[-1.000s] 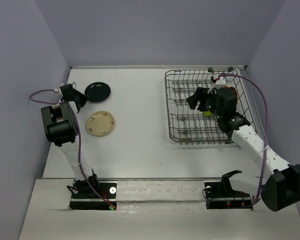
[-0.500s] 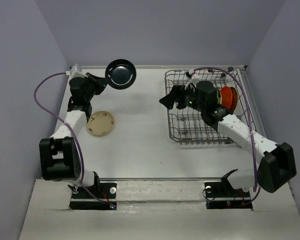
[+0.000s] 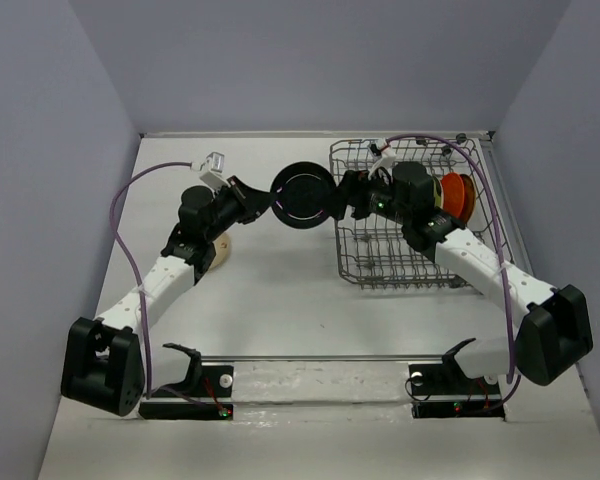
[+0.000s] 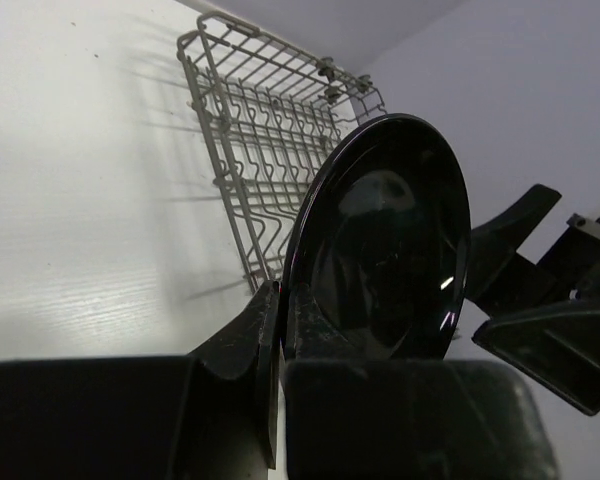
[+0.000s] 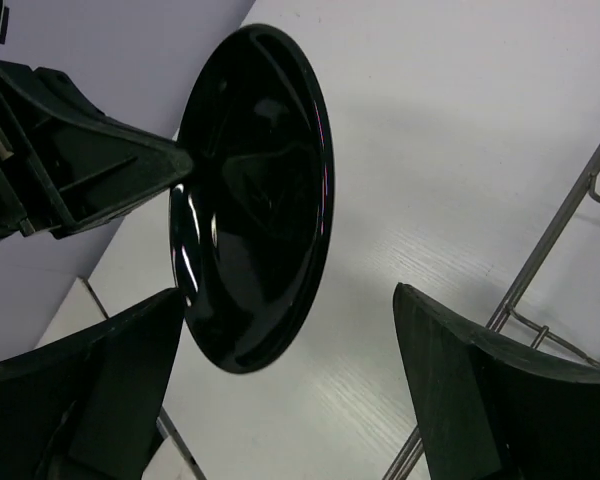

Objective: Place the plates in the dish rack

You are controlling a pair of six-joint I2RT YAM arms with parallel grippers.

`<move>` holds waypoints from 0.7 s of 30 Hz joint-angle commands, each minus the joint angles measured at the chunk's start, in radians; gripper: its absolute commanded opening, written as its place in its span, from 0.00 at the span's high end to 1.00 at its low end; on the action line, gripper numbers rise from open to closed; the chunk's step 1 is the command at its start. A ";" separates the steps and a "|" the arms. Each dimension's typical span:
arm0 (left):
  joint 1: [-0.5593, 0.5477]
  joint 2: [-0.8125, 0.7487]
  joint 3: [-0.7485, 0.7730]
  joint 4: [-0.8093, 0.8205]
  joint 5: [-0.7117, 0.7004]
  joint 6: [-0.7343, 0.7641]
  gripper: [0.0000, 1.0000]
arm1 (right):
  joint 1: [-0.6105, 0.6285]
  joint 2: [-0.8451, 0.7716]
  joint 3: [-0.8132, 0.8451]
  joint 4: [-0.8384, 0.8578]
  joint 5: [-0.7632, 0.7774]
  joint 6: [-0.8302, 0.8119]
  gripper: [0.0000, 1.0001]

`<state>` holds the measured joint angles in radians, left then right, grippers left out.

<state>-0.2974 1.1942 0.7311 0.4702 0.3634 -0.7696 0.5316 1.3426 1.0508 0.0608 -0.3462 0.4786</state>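
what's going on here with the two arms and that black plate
The left gripper is clamped on the rim of a black plate, holding it roughly flat in the air by the left side of the dish rack. The right gripper faces the plate with its fingers open, not closed on it, so this looks like a handover. An orange plate already stands in the rack, and a beige plate lies on the table.

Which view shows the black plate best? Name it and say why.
Right wrist: the black plate shows almost whole, rim to rim, with the left gripper pinching its edge. The left wrist view shows it large, its lower rim hidden by that gripper. The top view shows it small, beside the dish rack.
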 commanded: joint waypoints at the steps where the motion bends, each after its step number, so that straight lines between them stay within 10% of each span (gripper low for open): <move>1: -0.039 -0.047 -0.013 0.073 0.057 0.029 0.94 | 0.004 0.020 0.031 0.057 0.024 0.025 0.14; 2: -0.046 -0.053 -0.018 0.077 0.069 0.033 0.94 | 0.004 0.023 0.031 0.066 0.021 0.029 0.18; 6: -0.054 -0.091 -0.012 0.041 0.118 0.064 0.85 | 0.004 0.006 0.017 0.099 0.027 0.055 0.93; 11: -0.055 -0.180 0.047 -0.203 0.026 0.232 0.20 | 0.004 -0.074 0.037 -0.008 0.250 -0.066 0.93; 13: -0.054 -0.226 0.073 -0.313 -0.018 0.320 0.08 | -0.022 -0.082 0.072 -0.158 0.440 -0.168 0.93; 21: -0.054 -0.323 0.054 -0.447 -0.141 0.469 0.01 | -0.171 -0.054 0.069 -0.259 0.888 -0.403 0.93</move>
<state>-0.3515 0.8894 0.7753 0.0883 0.2905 -0.4065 0.4458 1.2884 1.0878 -0.1539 0.2749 0.2134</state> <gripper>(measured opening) 0.990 0.145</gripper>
